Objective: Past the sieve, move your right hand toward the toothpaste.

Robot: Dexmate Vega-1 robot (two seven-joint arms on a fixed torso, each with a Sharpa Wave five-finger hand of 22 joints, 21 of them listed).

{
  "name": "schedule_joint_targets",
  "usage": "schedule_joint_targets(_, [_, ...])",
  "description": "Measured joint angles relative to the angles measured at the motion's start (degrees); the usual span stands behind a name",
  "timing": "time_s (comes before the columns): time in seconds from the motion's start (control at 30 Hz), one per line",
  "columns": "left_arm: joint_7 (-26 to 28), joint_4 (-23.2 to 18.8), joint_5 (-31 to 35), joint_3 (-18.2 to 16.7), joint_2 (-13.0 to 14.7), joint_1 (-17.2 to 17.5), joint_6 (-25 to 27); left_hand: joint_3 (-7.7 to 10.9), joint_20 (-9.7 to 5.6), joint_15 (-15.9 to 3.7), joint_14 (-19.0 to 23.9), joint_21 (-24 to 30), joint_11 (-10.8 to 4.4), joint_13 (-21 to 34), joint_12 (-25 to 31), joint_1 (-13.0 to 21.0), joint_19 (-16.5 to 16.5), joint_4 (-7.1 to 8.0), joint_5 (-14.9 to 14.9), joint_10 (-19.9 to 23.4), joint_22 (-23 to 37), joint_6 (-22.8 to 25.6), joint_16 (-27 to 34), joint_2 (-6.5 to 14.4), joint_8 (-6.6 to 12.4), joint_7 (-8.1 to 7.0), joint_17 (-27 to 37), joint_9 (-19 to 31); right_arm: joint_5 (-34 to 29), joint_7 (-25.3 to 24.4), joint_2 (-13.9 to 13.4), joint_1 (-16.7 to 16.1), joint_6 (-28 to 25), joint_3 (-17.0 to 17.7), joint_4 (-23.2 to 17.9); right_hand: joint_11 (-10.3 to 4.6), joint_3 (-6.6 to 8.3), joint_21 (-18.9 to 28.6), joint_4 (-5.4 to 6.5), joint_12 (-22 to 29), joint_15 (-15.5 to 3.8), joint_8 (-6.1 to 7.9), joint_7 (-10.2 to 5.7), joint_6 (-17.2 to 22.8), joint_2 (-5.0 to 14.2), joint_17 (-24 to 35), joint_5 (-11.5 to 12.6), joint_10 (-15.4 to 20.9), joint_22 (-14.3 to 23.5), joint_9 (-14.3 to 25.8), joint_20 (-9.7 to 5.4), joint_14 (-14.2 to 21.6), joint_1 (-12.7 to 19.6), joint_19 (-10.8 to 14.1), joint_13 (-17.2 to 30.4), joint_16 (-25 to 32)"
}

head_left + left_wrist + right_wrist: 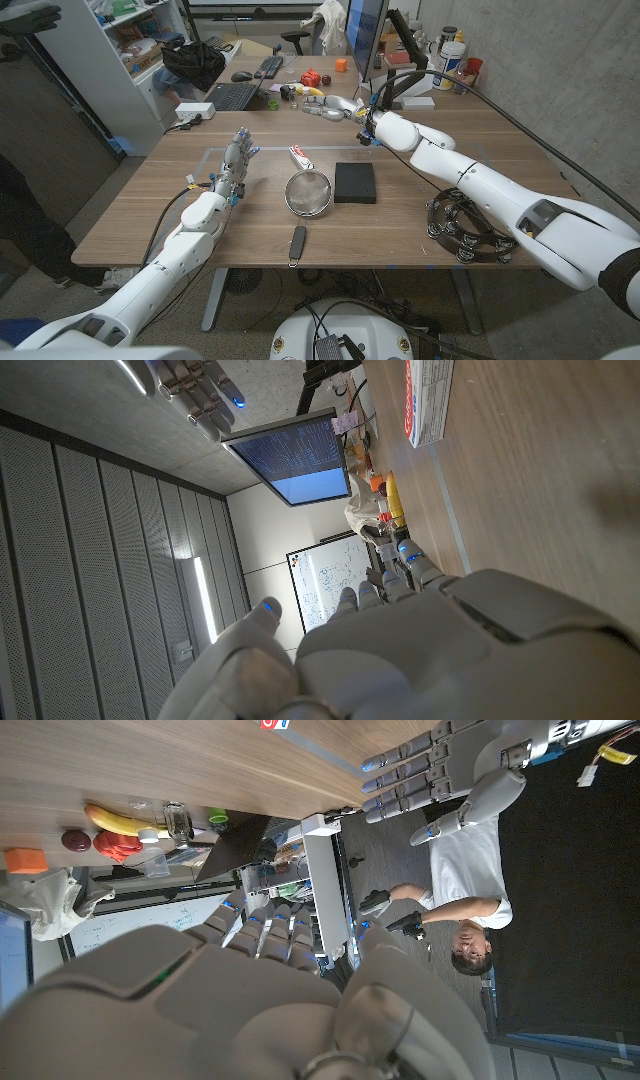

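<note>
The toothpaste (299,156), a white and red box, lies on the wooden table just beyond the round metal sieve (308,192). My right hand (336,108) hovers past the sieve at the far side, fingers stretched out and apart, holding nothing, a short way beyond and to the right of the toothpaste. My left hand (237,160) stands left of the toothpaste with fingers forward and spread, empty. In the left wrist view the toothpaste (428,395) lies ahead of my left hand (400,650). The right wrist view shows my right hand (250,1000) with the left hand (450,770) beyond it.
A black square block (355,182) lies right of the sieve. A tambourine (465,228) sits under my right forearm, and a black stick-shaped object (297,243) near the front edge. Banana, red items and a keyboard (232,95) crowd the far side. A person (465,890) is left of the table.
</note>
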Motion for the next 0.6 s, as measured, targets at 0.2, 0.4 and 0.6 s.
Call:
schedule_joint_targets(0.2, [0.0,0.0,-0.1,-0.1,0.0,0.0,-0.1,0.00,0.00,0.00,0.0,0.0,0.00,0.0,0.0,0.0,0.0,0.00,0.0,0.0,0.0,0.0,0.0,0.0,0.00,0.00,0.0,0.0,-1.0,0.1,0.5,0.6,-0.2,-0.8,0.4,0.00,-0.05,0.0,-0.05,0.0,-0.32,0.00,0.00,0.0,0.00,0.0,0.0,0.0,0.0,0.0,0.00,-0.3,0.0,0.0,0.0,0.0])
schedule_joint_targets(0.4, [0.0,0.0,-0.2,-0.3,0.1,0.3,-0.2,0.01,0.00,0.00,0.0,0.0,0.00,0.0,0.0,0.0,0.0,0.01,0.0,0.0,0.0,0.0,0.0,0.0,0.00,0.00,0.0,0.0,-1.9,0.3,0.8,1.0,-0.4,-1.5,0.6,-0.51,0.19,-0.3,-0.29,0.0,-0.29,0.00,0.00,0.0,0.02,0.0,0.2,-0.5,0.1,0.0,-0.01,-0.3,0.0,0.0,0.0,0.0])
schedule_joint_targets(0.6, [0.1,-0.1,-0.2,-0.4,0.2,0.6,-0.3,0.01,0.00,0.00,0.0,0.0,0.00,0.0,0.0,0.0,0.0,0.01,0.0,0.0,0.0,0.0,0.0,0.0,0.00,0.00,0.0,0.0,-2.8,0.9,1.0,1.4,-0.9,-2.2,0.8,-0.29,0.19,-0.3,-0.29,0.0,-0.42,-0.28,0.09,-0.5,0.39,0.0,0.2,-1.4,0.2,0.0,-0.11,-1.2,0.4,-0.6,0.0,0.0])
